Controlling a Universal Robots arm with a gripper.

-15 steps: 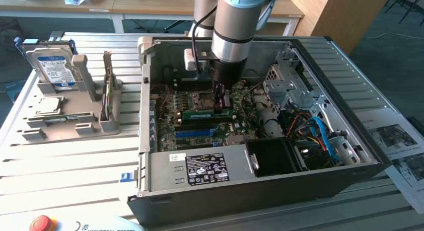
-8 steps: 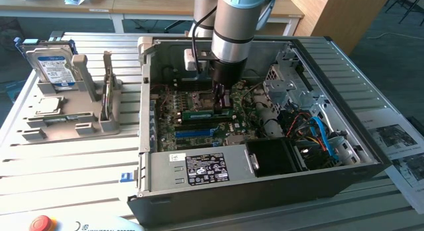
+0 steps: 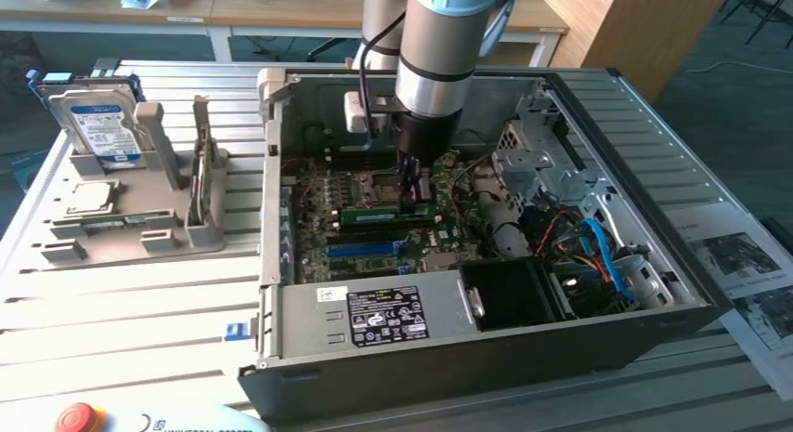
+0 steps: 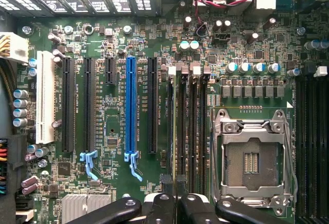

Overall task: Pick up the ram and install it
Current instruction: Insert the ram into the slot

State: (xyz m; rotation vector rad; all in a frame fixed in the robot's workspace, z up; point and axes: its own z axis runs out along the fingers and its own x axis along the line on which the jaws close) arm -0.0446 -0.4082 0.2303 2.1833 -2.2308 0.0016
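The ram (image 3: 371, 213) is a thin green stick held low over the motherboard (image 3: 322, 246) inside the open computer case (image 3: 496, 358). My gripper (image 3: 415, 202) reaches straight down into the case and is shut on the stick. In the wrist view the ram (image 4: 175, 131) appears edge-on as a narrow strip along the black memory slots (image 4: 191, 131), between the black fingers (image 4: 160, 206) of my gripper (image 4: 175, 197). Whether the stick sits fully in a slot I cannot tell. The empty processor socket (image 4: 252, 157) lies right beside those slots.
A grey holder (image 3: 124, 237) at the exterior view's left carries a silver hard drive (image 3: 99, 125), a square processor chip (image 3: 89, 198) and an upright stick (image 3: 202, 163). Drive cages (image 3: 552, 163), cables (image 3: 595, 246) and a black fan shroud (image 3: 514, 293) crowd the case. A red stop button (image 3: 77, 417) sits near the front edge.
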